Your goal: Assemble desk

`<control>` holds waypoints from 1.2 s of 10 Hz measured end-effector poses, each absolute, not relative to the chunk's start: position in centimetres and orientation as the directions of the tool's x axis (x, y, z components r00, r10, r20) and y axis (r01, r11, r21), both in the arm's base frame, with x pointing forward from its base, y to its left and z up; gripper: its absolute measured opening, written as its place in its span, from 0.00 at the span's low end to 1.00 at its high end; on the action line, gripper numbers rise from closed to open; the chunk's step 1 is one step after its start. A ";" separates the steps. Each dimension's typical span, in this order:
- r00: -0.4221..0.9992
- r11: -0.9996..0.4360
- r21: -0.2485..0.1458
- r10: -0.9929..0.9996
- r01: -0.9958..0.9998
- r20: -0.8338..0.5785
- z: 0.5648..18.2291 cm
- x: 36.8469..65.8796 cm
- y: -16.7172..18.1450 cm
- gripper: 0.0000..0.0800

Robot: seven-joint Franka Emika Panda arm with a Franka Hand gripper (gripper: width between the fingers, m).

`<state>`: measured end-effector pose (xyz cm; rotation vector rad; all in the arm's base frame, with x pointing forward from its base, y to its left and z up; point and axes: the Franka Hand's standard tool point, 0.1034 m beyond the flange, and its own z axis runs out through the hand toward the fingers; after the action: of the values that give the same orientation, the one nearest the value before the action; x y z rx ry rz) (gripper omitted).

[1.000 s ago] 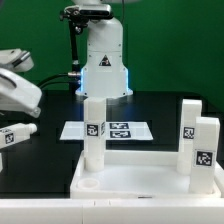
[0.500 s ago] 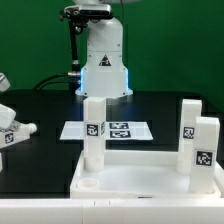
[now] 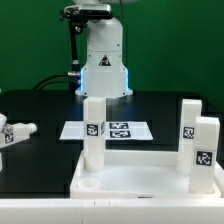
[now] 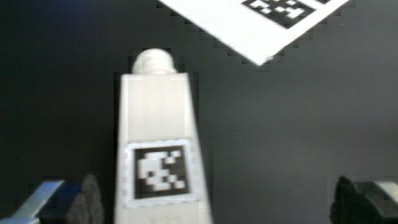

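Since a second ago the arm has slid almost out of the exterior view's left edge; I now see only a sliver of it by the loose leg (image 3: 15, 132) lying on the black table (image 3: 50, 108) at the far left, where the gripper hid more of the leg before. The leg itself looks to be in the same place.

Going left to right in the exterior view: that loose leg lies flat, its pegged end pointing toward the marker board (image 3: 108, 130). Next comes the tabletop (image 3: 140, 179) in the foreground, with one leg (image 3: 94, 130) standing upright at its left rear socket, then two more legs (image 3: 190, 124) (image 3: 205, 153) upright on the right side. The front-left socket (image 3: 87, 185) is bare, so I judge the lying leg belongs there.

In the wrist view the gripper (image 4: 222, 198) hangs directly above the loose leg, fingers (image 4: 59, 200) spread wide apart, one on each long side of it, touching nothing. The leg's long axis runs between the fingers, its tag near them and the rounded peg pointing away toward the marker board's corner. So closing should pinch it across its narrow width, I reckon.
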<state>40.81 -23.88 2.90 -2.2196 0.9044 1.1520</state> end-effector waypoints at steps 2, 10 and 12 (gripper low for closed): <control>0.396 -0.653 -0.087 -0.343 -0.753 -0.852 1.8 40.0 -24.0 0.81; 0.371 -0.645 -0.063 -0.354 -0.762 -0.859 1.0 39.4 -24.1 0.36; 0.381 -0.652 -0.068 -0.353 -0.755 -0.855 1.4 40.0 -23.8 0.36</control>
<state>40.02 -23.77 1.35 -2.1944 0.9537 1.1954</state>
